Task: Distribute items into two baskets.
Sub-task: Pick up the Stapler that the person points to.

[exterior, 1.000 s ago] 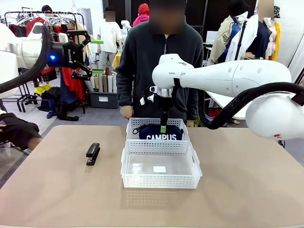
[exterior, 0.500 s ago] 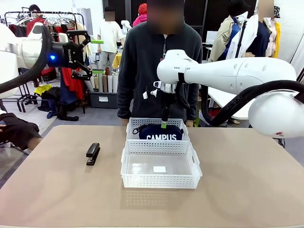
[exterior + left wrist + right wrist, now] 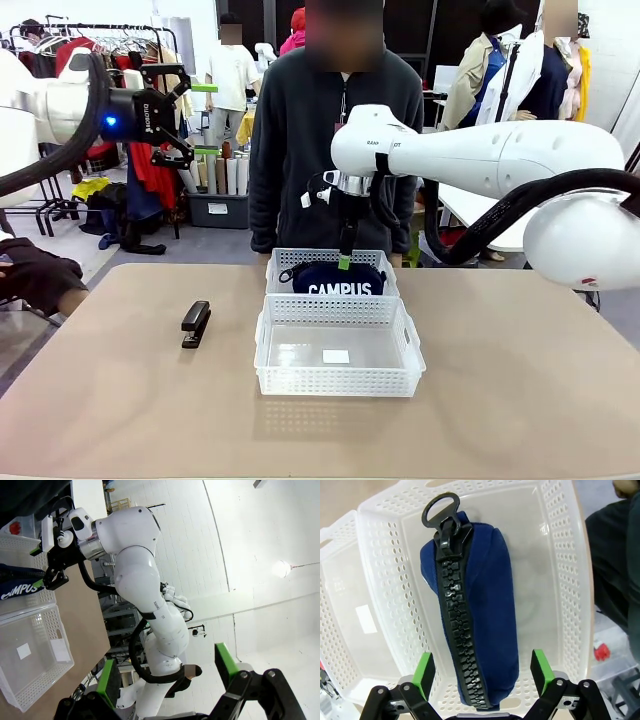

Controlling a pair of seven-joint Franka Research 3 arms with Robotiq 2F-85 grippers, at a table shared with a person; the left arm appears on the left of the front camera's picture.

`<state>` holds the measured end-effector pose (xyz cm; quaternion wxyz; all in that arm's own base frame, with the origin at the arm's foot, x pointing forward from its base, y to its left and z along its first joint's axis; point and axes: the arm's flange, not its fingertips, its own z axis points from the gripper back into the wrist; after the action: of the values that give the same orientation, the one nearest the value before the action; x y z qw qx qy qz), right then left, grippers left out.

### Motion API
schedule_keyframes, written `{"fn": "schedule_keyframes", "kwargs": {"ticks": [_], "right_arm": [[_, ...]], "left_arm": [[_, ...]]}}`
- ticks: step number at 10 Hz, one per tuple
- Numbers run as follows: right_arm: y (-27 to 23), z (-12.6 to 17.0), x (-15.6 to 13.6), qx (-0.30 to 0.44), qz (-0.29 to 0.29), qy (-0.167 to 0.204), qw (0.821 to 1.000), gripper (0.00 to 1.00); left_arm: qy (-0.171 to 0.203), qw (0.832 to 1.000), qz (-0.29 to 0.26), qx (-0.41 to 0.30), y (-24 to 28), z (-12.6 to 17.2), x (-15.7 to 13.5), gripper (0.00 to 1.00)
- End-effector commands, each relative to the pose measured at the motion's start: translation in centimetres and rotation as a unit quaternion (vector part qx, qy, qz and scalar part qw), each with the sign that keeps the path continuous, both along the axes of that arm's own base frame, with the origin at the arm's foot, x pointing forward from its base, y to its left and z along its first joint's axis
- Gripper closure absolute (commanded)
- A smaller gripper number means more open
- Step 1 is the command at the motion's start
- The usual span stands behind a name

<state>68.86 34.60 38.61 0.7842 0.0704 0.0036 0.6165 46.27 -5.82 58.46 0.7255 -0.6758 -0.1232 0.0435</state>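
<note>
Right tool (image 3: 344, 260) open, pointing down over one pouch (image 3: 335, 281); left tool (image 3: 202, 119) open, raised high; two baskets (image 3: 338, 380), one stapler (image 3: 195, 324).

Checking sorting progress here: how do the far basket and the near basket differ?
The far basket holds the navy CAMPUS pouch; the near basket holds no item. The near basket's floor carries a small white label; the far basket's visible floor shows none. Both are white perforated plastic, set long side to long side.
</note>
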Motion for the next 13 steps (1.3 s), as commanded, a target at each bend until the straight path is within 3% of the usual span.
{"fn": "schedule_keyframes", "kwargs": {"ticks": [1, 5, 8, 10, 11, 13], "right_arm": [[-0.1, 0.3, -0.1, -0.002, 0.001, 0.001, 1.000, 0.00], [0.0, 0.0, 0.0, 0.000, 0.000, 0.000, 1.000, 0.00], [-1.3, 5.9, 0.1, 0.028, -0.122, 0.014, 0.992, 0.00], [-2.7, 9.2, 0.4, 0.019, -0.260, 0.049, 0.964, 0.00], [-4.4, 10.8, 0.8, 0.020, -0.328, 0.076, 0.942, 0.00], [-7.0, 13.6, 0.2, 0.080, -0.434, 0.093, 0.892, 0.00]], "left_arm": [[0.001, 1.000, -0.001, -0.003, 0.0, 0.2, 0.0, 0.00], [0.001, 1.000, -0.001, -0.003, 0.0, 0.2, 0.0, 0.00], [0.001, 1.000, -0.001, -0.003, 0.0, 0.2, 0.0, 0.00], [0.001, 1.000, -0.001, -0.003, 0.0, 0.2, 0.0, 0.00], [0.001, 1.000, -0.001, -0.003, 0.0, 0.2, 0.0, 0.00], [0.001, 1.000, -0.001, -0.003, 0.0, 0.2, 0.0, 0.00]]}}
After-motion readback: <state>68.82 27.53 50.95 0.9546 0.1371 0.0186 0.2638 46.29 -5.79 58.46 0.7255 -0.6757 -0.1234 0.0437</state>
